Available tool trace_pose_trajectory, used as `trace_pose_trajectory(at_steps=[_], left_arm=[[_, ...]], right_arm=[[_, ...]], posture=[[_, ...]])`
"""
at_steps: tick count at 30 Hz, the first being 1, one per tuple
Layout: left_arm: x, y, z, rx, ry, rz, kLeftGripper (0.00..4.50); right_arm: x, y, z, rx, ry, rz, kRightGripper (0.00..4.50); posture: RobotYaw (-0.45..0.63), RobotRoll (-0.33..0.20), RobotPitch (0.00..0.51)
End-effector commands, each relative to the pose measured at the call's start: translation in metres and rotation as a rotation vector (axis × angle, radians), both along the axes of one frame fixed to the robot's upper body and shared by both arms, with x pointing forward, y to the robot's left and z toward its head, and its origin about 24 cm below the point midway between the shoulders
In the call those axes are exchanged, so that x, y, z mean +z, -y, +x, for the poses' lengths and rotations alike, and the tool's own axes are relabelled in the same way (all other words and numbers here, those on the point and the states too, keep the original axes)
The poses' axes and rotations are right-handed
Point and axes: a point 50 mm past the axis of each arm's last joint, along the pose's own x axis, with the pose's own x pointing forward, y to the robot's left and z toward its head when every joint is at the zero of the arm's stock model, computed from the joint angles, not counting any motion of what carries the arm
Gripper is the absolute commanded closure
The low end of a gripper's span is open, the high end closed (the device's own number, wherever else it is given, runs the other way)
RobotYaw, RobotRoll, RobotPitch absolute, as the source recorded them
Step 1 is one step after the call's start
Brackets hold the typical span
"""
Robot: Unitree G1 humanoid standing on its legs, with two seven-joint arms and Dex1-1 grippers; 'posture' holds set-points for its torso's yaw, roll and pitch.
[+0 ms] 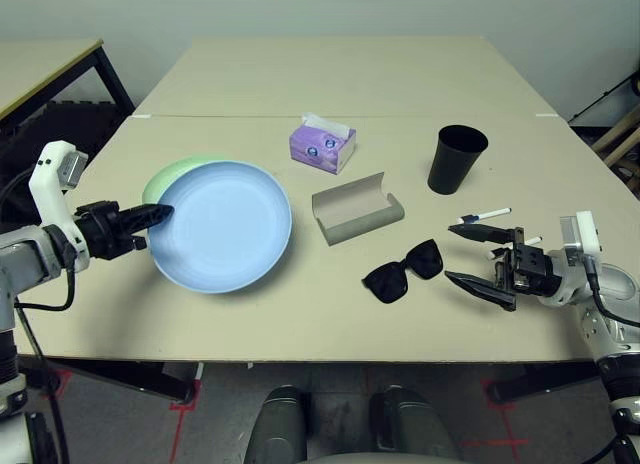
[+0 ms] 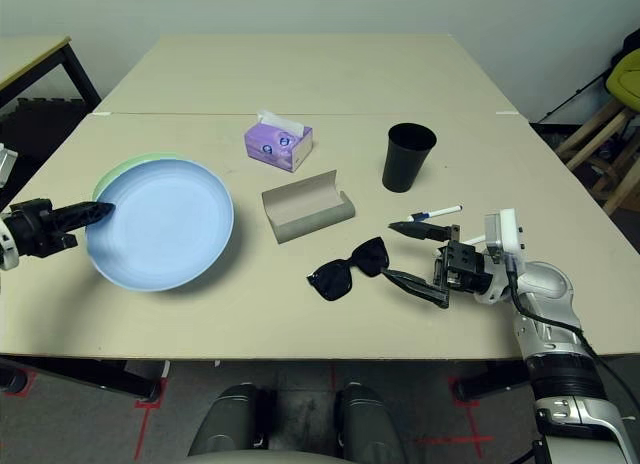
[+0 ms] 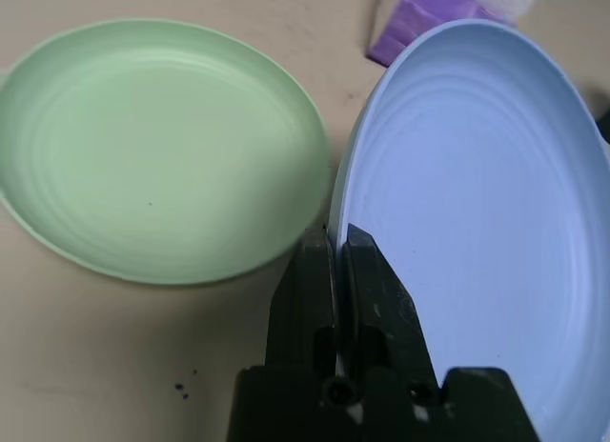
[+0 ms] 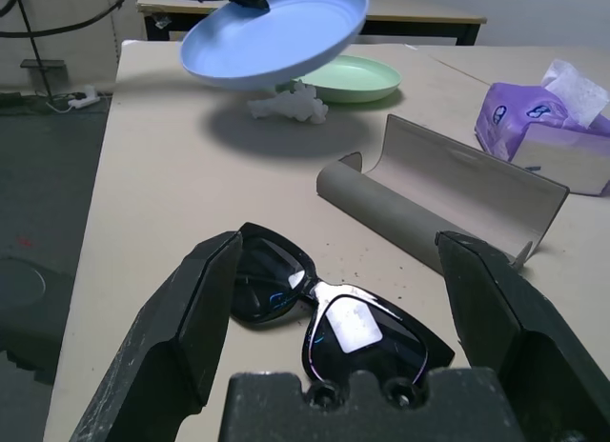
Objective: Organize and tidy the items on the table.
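The left gripper (image 1: 158, 213) is clamped tight on the rim of the light blue plate (image 1: 225, 224), a smooth shallow round dish with faint concentric rings, which it holds lifted and tilted above the tabletop (image 1: 330, 84). Just beyond the blue plate at about 10 o'clock lies the pale green plate (image 3: 157, 147), flat on the tabletop, and a crumpled white tissue (image 4: 286, 105) sits under the raised plate. The right gripper (image 1: 480, 254) hangs with its jaws spread wide and nothing between them, pointing toward the black sunglasses (image 1: 404, 270), which lie lenses-up just beside it at 9 o'clock. At 10 o'clock from that gripper rests the grey glasses case (image 1: 357, 210), open with its lid raised, and farther along the same line the purple tissue box (image 1: 322, 146) with a white sheet poking out. The black tumbler (image 1: 457, 159) stands upright at 12 o'clock, and a thin white pen (image 1: 486, 216) lies close above the gripper's upper finger.
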Motion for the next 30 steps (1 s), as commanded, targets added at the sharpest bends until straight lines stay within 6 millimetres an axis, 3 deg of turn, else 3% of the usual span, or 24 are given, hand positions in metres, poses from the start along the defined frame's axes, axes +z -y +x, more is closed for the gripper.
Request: trace_pose_trajectory(at_steps=[1,14,21,30], left_arm=[[0.005,-0.004,0.008,0.14,0.082,-0.01,4.49],[0.005,-0.005,0.018,0.46,0.243,0.081,4.49],[-0.004,-0.001,0.024,0.518,0.269,0.221,4.49],[-0.01,-0.001,0.037,0.577,0.307,0.266,4.49]], right_arm=[[0.0,0.002,0.0,-0.014,0.004,-0.012,0.0],[-0.001,0.001,-0.001,-0.009,-0.002,-0.017,0.0],[-0.002,-0.001,-0.001,-0.004,-0.007,-0.014,0.0],[-0.002,-0.001,-0.003,-0.012,-0.006,-0.012,0.0]], posture=[[0.1,0.0,0.039],[0.12,0.0,0.047],[0.12,0.0,0.052],[0.1,0.0,0.052]])
